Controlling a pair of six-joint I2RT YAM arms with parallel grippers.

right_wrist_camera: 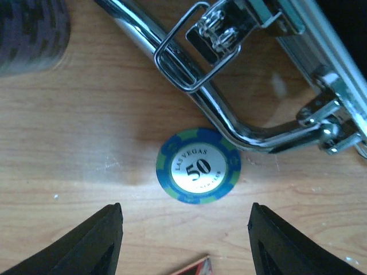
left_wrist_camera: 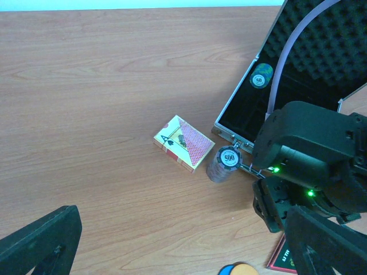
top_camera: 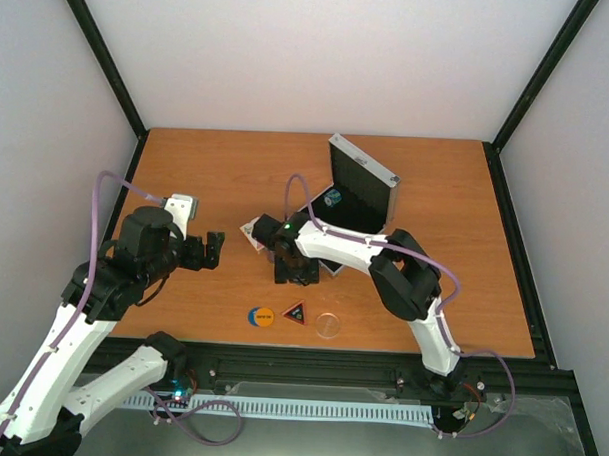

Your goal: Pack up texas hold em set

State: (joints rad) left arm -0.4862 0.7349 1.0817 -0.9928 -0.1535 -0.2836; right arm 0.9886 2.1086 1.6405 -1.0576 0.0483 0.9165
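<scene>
Right jaws: spread with nothing between them; the two fingers (right_wrist_camera: 92,240) hang over the tabletop (right_wrist_camera: 69,149), one on each side of a single chip.
Left jaws: spread wide and empty, fingers (left_wrist_camera: 40,240) over bare wood on the left part of the tabletop, well apart from the set.
Blue-green chip (right_wrist_camera: 198,166): marked 50, lying flat on the wood hard by the handle (right_wrist_camera: 246,129). Whether it touches the handle cannot be told.
Case (top_camera: 361,180): open, right of centre toward the far side, with the foam-lined lid tilted back. The right arm (top_camera: 384,256) covers much of the base.
Chips in case (left_wrist_camera: 262,75): a blue-green stack, also marked 50, lying on the black lining.
Chip stack (left_wrist_camera: 228,163): a 500 on top, standing on the tabletop just outside the case's near-left corner.
Card pack (left_wrist_camera: 183,142): flat on the wood, just left of the stack, outside the case.
Orange disc (top_camera: 261,316), triangle (top_camera: 296,312), clear disc (top_camera: 328,325): in a row from left to right by the near edge, all outside the case.
</scene>
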